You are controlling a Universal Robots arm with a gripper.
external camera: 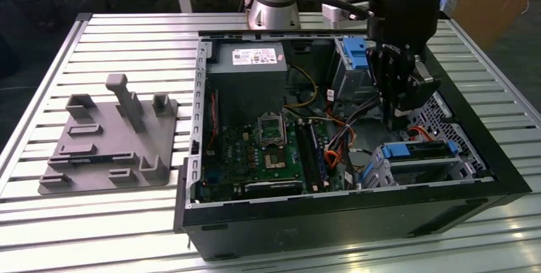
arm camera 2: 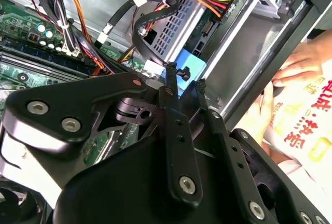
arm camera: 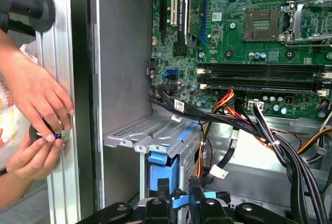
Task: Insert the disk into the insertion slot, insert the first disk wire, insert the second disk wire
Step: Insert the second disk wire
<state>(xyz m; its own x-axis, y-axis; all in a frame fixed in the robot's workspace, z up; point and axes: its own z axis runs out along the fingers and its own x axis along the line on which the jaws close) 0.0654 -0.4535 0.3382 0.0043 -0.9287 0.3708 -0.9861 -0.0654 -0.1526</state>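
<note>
Disk (external camera: 419,150) seated in insertion slot (external camera: 439,167); arm tilted — end effector (arm camera 2: 184,77) at second disk wire (arm camera 2: 190,58) plug; grip unclear.

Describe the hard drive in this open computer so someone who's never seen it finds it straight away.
Find the open black computer case on the slatted table. In its near corner at the exterior view's right sits a silver perforated cage. The hard drive stands in it, on edge and framed in bright blue plastic, unlike the blue latch farther back.
</note>
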